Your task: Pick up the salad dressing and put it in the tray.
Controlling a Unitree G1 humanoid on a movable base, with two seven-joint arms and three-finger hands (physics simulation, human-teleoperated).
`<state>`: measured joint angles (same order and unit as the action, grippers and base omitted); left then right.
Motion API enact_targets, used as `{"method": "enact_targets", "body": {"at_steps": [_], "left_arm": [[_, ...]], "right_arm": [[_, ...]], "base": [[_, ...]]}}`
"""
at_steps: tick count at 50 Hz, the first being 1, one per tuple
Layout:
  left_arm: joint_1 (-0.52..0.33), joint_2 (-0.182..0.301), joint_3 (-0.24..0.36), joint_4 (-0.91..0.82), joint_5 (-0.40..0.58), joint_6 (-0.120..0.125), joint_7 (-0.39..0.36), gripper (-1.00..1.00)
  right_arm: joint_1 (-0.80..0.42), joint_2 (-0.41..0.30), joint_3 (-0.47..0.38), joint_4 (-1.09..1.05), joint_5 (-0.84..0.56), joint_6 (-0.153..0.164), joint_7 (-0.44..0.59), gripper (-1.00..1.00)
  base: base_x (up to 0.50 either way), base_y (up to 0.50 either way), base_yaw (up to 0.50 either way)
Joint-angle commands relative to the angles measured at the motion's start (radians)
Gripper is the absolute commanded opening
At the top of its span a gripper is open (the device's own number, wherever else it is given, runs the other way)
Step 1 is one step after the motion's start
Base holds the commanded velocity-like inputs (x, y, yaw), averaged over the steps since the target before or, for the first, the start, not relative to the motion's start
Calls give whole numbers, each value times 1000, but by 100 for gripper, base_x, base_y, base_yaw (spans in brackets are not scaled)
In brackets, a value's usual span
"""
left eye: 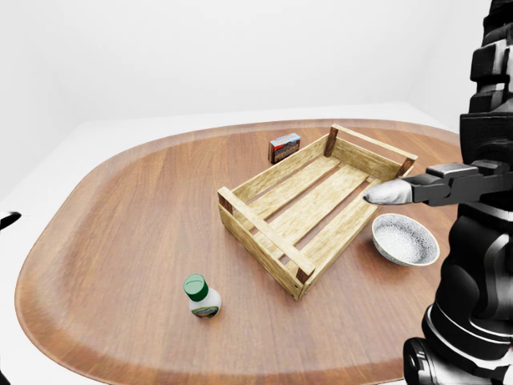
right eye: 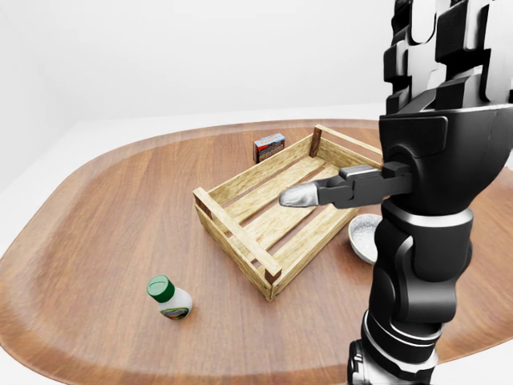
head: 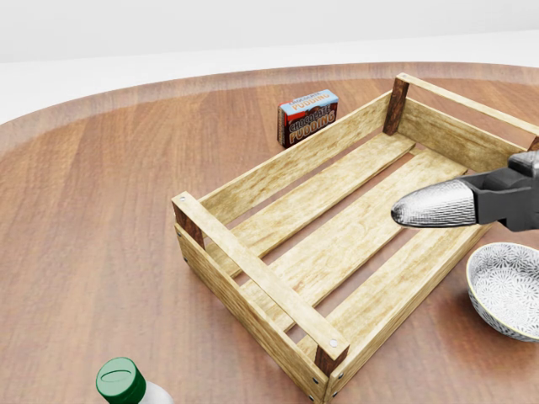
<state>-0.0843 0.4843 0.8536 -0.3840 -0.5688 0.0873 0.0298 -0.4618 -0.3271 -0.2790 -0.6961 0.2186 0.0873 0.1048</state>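
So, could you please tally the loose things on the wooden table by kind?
Bottles: 1, the salad dressing
Crates: 1, the tray
Boxes: 1, the pudding box
Bowls: 1, the patterned bowl
Total: 4

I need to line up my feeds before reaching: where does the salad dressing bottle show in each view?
Left-eye view: salad dressing, lower left of centre.
Head view: bottom edge, left; only cap and shoulder.
Right-eye view: lower left.
Shared landmark: the wooden tray, up and right of the bottle.
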Motion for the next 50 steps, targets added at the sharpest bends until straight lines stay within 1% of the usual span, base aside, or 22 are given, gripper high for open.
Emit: {"method": "enact_targets", "body": {"at_steps": [1,6,10,14,17,22,28,32,38,42,46,50], "left_arm": [[0,-1,0,-1,7,0,-4,100],[1,-2,0,3,14,0,-9,100],[0,-3,-3,14,19,0,-12,100],[1,-3,-3,16,18,0,-15,100],[1,-2,-2,17,18,0,-15,100],[2,-3,-2,19,18,0,-16,100],[3,-3,-1,13,17,0,-14,100],[4,-2,5,3,10,0,-10,100],[2,-3,2,-1,12,0,-8,100],[2,-2,4,-11,8,0,-3,100],[1,-2,5,-14,9,0,-3,100],[2,-3,5,-10,9,0,-5,100]], "right_arm": [[-80,56,115,74,-73,0,51,100],[-137,88,162,102,-117,0,83,100],[-141,126,188,125,-140,0,105,100],[-125,173,255,187,-191,0,143,100],[-131,206,270,219,-227,0,166,100],[-141,249,287,261,-248,0,192,100],[-108,312,352,318,-296,0,221,100],[-103,345,373,335,-316,0,241,100],[-88,381,398,358,-337,0,262,100],[-47,403,430,392,-356,0,275,100],[-32,420,436,411,-366,0,285,100],[-4,440,461,429,-373,0,298,100]], "base": [[0,0,0],[0,0,0],[0,0,0],[0,0,0],[0,0,0],[0,0,0],[0,0,0],[0,0,0],[0,0,0],[0,0,0],[0,0,0],[0,0,0]]}}
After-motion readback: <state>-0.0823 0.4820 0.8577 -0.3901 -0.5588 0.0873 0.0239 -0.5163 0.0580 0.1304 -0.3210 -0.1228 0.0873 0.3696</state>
